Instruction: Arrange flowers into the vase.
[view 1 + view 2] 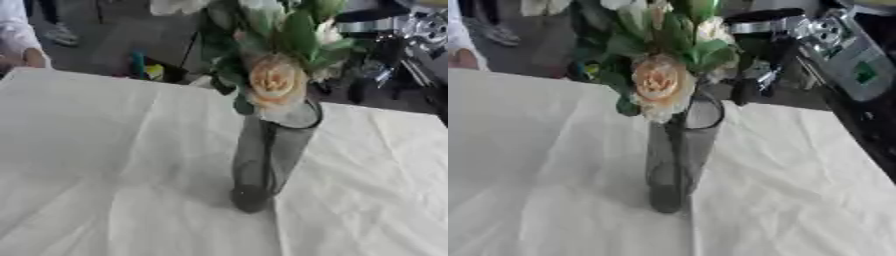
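One vase, dark glass. One peach rose clearly open; at least two paler blooms behind it, exact count unclear. One white cloth. One robot arm, upper right.

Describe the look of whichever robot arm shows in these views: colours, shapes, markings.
Only the right arm shows, at the upper right. It is mostly black, with a round silver joint of shiny metal and a pale grey panel bearing a small green patch. The right hand is dark with a few silvery glints; finer detail is blurred. No cables can be made out.
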Action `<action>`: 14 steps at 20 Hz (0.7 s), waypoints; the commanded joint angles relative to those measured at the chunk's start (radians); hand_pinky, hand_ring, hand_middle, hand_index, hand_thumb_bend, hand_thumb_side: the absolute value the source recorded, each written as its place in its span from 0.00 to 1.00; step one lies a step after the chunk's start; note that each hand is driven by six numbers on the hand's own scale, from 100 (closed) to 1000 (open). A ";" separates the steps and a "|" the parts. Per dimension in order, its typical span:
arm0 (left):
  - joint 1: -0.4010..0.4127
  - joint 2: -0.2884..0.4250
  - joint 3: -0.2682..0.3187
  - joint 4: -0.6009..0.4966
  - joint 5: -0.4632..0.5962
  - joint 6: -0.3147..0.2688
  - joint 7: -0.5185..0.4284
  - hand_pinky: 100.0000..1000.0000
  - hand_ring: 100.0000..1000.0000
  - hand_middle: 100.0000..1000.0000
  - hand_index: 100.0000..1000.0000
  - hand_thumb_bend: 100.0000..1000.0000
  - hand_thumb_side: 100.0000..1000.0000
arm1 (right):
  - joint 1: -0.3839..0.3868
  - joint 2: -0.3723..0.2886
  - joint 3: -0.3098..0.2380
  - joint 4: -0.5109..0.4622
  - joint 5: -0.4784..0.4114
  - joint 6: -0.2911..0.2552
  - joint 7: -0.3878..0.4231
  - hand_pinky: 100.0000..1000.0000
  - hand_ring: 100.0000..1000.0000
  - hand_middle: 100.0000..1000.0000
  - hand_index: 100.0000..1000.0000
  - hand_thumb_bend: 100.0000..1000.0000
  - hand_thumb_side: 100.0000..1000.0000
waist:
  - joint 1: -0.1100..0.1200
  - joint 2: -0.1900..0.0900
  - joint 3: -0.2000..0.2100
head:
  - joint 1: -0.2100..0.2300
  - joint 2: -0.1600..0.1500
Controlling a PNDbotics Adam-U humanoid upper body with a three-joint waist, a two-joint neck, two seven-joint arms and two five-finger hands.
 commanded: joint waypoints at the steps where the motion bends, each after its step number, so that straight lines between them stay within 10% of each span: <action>1: -0.009 0.006 -0.005 -0.018 -0.001 0.001 -0.003 0.47 0.64 0.67 0.87 0.00 1.00 | -0.018 -0.030 -0.021 0.001 0.012 -0.010 0.001 1.00 1.00 0.58 0.95 0.91 0.59 | 0.016 -0.022 -0.001 | -0.003 0.001; 14: -0.009 0.006 -0.004 -0.018 -0.001 0.001 -0.005 0.47 0.64 0.67 0.87 0.00 1.00 | -0.007 -0.042 -0.045 0.022 0.019 -0.018 -0.013 1.00 1.00 0.58 0.95 0.92 0.60 | 0.020 -0.023 -0.005 | -0.004 -0.002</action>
